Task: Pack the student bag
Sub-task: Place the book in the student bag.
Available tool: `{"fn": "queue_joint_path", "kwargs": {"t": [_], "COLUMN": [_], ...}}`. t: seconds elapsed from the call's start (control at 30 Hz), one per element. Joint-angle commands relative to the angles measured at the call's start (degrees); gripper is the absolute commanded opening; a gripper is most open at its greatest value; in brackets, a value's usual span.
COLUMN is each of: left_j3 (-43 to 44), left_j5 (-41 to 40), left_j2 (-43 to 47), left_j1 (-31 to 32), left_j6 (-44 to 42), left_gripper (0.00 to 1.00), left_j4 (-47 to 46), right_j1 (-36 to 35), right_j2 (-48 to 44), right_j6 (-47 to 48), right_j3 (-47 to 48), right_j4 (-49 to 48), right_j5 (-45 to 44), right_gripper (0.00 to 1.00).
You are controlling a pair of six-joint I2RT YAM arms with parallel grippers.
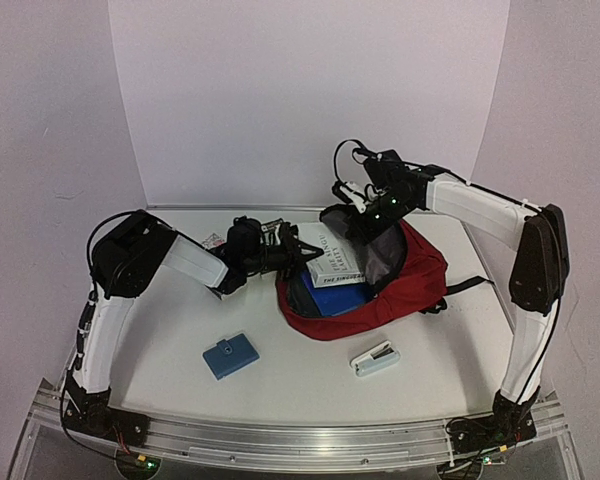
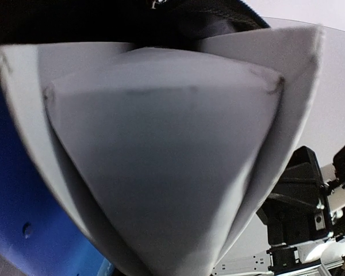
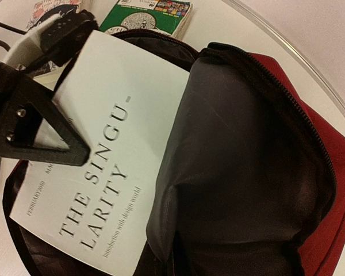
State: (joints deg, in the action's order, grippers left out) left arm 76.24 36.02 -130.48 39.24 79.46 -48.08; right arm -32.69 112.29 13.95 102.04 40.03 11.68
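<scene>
The student bag [image 1: 410, 275], dark red with grey lining [image 3: 241, 161], lies open at centre right. My right gripper [image 1: 350, 202] is at its upper rim and holds the opening up; its own fingers are hidden in the right wrist view. My left gripper [image 1: 298, 250] is shut on a white book titled "The Singularity" [image 1: 335, 262], which lies tilted half inside the opening. One of the left gripper's black fingers [image 3: 40, 138] lies on the cover [image 3: 103, 144]. The book fills the middle of the left wrist view [image 2: 161, 144]. A blue flat item [image 1: 335, 298] lies inside the bag under the book.
A blue wallet-like case [image 1: 230, 355] and a white-and-blue stapler [image 1: 375, 358] lie on the table in front of the bag. A green-covered book [image 3: 155, 14] and a small booklet [image 1: 212, 240] lie to the left of the bag. White walls stand at the back and sides.
</scene>
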Motion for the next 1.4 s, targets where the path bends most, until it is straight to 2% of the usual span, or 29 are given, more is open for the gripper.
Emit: {"fn": "queue_joint_path", "kwargs": {"t": [0.0,0.17,0.33,0.53,0.67,0.8,1.0,1.13,1.27,1.37], "left_j3": [9.7,15.7,15.93,20.08,19.2,14.42,9.26,8.07,9.72,11.36], "left_j5": [-2.08,-5.43,-11.4,-12.01,-12.66,-14.79,-18.58,-20.22,-19.08,-18.87], "left_j2": [-4.11,-9.22,-9.71,-11.0,-9.42,-4.93,1.42,3.03,1.22,-0.21], "left_j1": [2.47,4.12,4.11,5.18,5.54,5.58,5.84,6.33,6.83,7.49], "left_j6": [-0.31,0.48,-0.91,-3.35,-4.63,-6.54,-10.0,-11.25,-10.88,-11.52], "left_gripper": [0.11,0.17,0.2,0.23,0.36,0.52,0.68,0.7,0.7,0.73], "left_j4": [0.24,4.95,12.09,19.58,22.34,24.55,30.19,32.79,33.29,32.96], "right_j1": [-1.55,-1.53,-1.5,-1.12,-0.36,0.46,1.39,1.39,1.39,1.36], "right_j2": [-0.31,0.46,0.05,-0.18,0.03,-0.11,-0.41,-0.55,-0.11,-0.02], "right_j6": [1.0,1.55,1.32,1.17,1.0,1.0,1.19,1.34,1.26,1.04], "right_j3": [3.62,4.61,4.65,4.79,4.73,4.44,3.81,3.05,3.05,3.12], "right_j4": [-2.36,-2.34,-2.35,-2.42,-2.42,-2.44,-2.43,-2.42,-2.43,-2.45], "right_j5": [4.76,4.3,4.59,4.08,4.35,4.58,4.83,5.31,6.16,7.12], "right_gripper": [0.0,0.0,0.0,0.0,0.0,0.0,0.0,0.0,0.0,0.0]}}
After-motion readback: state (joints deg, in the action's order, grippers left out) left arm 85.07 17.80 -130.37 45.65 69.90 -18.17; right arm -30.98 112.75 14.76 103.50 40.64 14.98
